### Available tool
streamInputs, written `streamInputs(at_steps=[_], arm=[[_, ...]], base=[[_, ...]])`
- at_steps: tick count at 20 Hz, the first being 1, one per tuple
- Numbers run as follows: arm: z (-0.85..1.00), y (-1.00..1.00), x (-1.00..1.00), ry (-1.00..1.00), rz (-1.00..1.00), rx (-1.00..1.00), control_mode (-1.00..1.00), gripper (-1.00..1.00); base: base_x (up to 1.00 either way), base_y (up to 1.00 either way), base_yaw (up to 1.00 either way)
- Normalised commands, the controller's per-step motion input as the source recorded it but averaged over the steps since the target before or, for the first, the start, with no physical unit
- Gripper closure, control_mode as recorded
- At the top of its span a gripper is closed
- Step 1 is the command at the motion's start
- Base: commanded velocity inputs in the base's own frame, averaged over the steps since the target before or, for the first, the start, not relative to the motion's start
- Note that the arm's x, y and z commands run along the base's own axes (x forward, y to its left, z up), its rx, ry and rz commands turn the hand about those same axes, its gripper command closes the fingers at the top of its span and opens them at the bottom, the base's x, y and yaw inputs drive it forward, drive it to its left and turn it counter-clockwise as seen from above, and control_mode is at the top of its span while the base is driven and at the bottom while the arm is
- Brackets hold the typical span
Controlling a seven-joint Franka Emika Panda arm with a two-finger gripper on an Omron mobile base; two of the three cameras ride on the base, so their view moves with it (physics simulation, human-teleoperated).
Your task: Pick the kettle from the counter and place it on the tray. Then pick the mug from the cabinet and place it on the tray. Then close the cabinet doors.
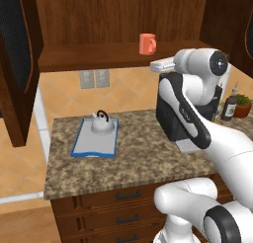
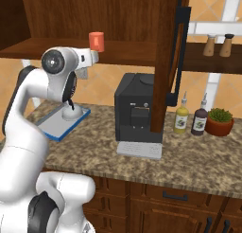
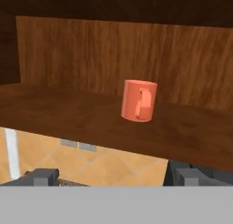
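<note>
Mug (image 3: 139,100): plain orange-red cylinder, loop handle facing me, upright on the cabinet shelf (image 3: 68,114).
My gripper (image 3: 111,176): fingers spread wide, short of the mug, holding nothing.

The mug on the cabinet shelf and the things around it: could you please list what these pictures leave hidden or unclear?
- Mug interior: unseen in all views; the hand view shows only its handle side.
- Kettle: right base view, top partly behind the arm; clear on the tray in the left base view.
- Cabinet doors: cut off by the frame edges in both base views.
- Fingers: hand view, only the tips rise above the bottom edge, wide apart.
</note>
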Motion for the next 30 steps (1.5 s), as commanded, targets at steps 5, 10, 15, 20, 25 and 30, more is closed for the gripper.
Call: streamInputs(at_steps=[5,10,15,20,25,30], arm=[[0.26,-0.16,0.04,0.0,0.0,0.04,-1.0,-1.0],[0.17,-0.01,0.39,0.0,0.0,0.01,-1.0,-1.0],[0.04,-0.11,0.56,0.0,0.0,0.04,-1.0,-1.0],[0.0,-0.08,0.59,0.0,0.0,0.03,-1.0,-1.0],[0.0,-0.09,0.46,0.0,0.0,0.03,-1.0,-1.0],[0.0,-0.02,0.4,0.0,0.0,0.0,-1.0,-1.0]], base=[[0.0,0.0,0.0],[0.0,0.0,0.0],[0.0,0.0,0.0],[0.0,0.0,0.0],[0.0,0.0,0.0],[0.0,0.0,0.0]])
